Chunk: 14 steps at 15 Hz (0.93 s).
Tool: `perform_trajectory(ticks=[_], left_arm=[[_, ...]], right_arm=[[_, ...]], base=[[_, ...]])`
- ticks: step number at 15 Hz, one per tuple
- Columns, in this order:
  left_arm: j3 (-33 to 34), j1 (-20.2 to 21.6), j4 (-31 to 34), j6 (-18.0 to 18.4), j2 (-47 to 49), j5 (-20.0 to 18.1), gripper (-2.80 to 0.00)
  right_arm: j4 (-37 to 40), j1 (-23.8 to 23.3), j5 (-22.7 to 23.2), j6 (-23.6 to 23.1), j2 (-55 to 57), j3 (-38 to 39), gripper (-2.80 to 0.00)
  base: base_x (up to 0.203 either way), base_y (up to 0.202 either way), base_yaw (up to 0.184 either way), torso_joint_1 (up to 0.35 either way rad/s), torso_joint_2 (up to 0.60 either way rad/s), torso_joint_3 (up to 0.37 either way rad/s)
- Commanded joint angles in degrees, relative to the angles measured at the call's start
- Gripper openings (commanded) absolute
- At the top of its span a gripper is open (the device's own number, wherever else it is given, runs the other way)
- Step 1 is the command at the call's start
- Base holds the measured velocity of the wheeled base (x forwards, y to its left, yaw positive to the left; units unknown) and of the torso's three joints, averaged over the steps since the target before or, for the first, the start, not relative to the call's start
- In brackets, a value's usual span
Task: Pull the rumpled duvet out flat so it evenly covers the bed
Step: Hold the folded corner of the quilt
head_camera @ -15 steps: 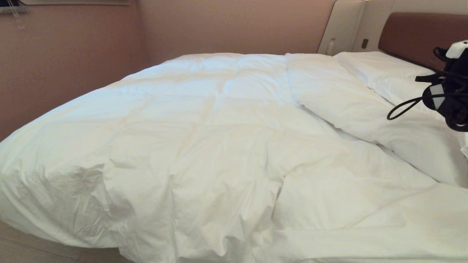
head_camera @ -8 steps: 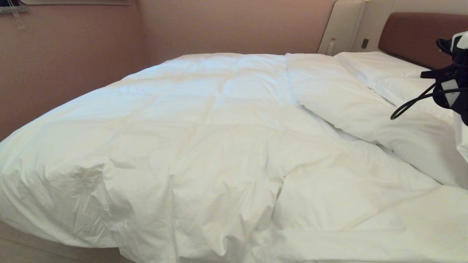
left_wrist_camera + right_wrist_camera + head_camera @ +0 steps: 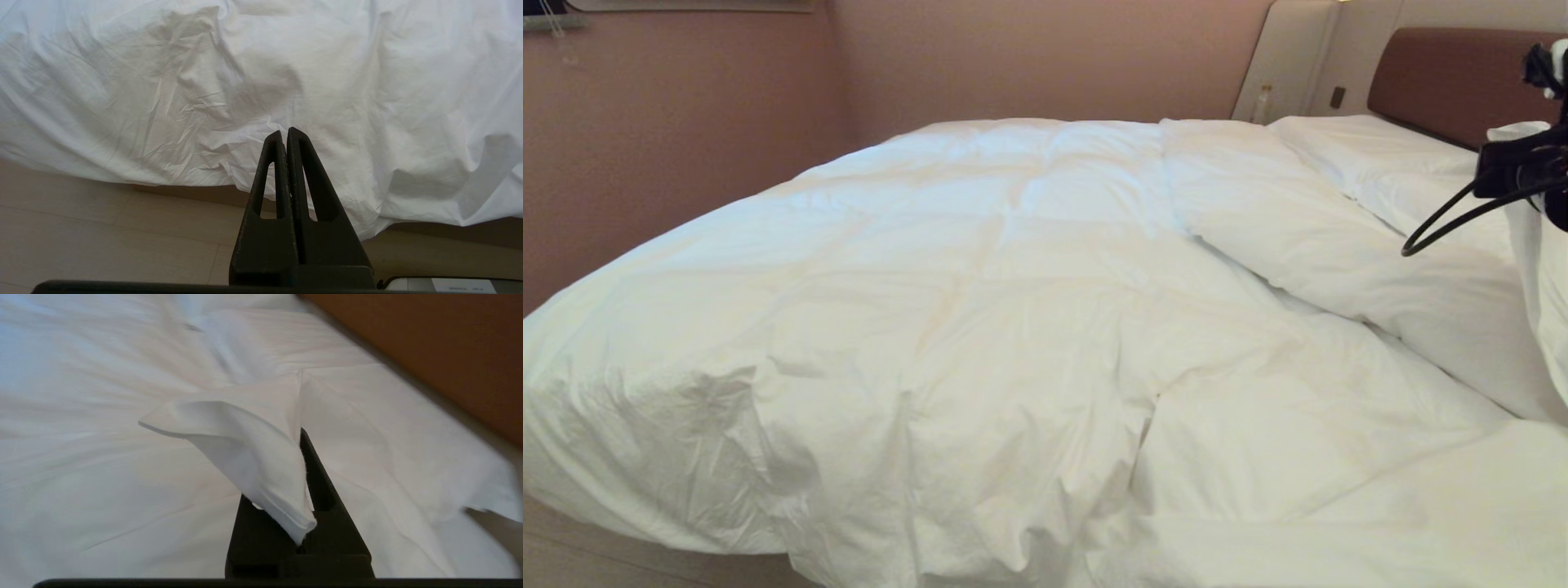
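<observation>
- The bed [image 3: 1454,77] fills the scene, its brown headboard far right against the wall; only the headboard shows, the rest being buried under white cloth.
- The duvet [image 3: 980,327] lies over nearly the whole bed, from the far left edge to the near edge, where it spills toward the floor [image 3: 102,241] in crumpled folds. Most of it is already fairly flat, with faint quilted squares. The trouble is on the right, where a thick band is folded back on itself short of the headboard, so that end looks uncovered.
- The pillows [image 3: 1372,155] lie far right below the headboard, bare because the folded band stops before them.
- The right tool [image 3: 304,477] sits high at the right edge, near the headboard, clamped on a pinch of the duvet's edge. The cloth rises from the bed in a taut tent to the grip, one corner flopping loose over a finger. Holding it aloft lifts the fold clear of the layer below, so it can likely be drawn toward the headboard without dragging.
- The left tool [image 3: 284,136] hangs low at the near side, pressed closed on nothing, just off the duvet's drooping hem above the floor. It seems parked, leaving the pull to the right arm.
</observation>
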Motion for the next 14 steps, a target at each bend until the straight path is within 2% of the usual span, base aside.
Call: perform_trajectory(ticks=[1,2,4,7,10,14], left_arm=[[0.0,0.0,0.0,0.0,0.0,0.0,-2.8],[0.0,0.0,0.0,0.0,0.0,0.0,-2.8],[0.0,0.0,0.0,0.0,0.0,0.0,-2.8],[0.0,0.0,0.0,0.0,0.0,0.0,-2.8],[0.0,0.0,0.0,0.0,0.0,0.0,-2.8],[0.0,0.0,0.0,0.0,0.0,0.0,-2.8]], right_arm=[[7.0,1.9,8.4,8.7,-2.9,-0.1,-2.8],[7.3,2.0,8.7,9.0,-3.0,0.0,-2.8],[13.1,4.6,11.0,12.9,-6.4,0.2,-2.8],[23.2,6.6,18.1,18.8,-11.6,0.7,-2.8],[30.8,6.6,23.8,20.6,-18.2,2.5,-2.8],[38.1,6.6,29.6,21.4,-27.5,10.7,-2.8]], base=[[0.0,0.0,0.0,0.0,0.0,0.0],[0.0,0.0,0.0,0.0,0.0,0.0],[0.0,0.0,0.0,0.0,0.0,0.0],[0.0,0.0,0.0,0.0,0.0,0.0],[0.0,0.0,0.0,0.0,0.0,0.0],[0.0,0.0,0.0,0.0,0.0,0.0]])
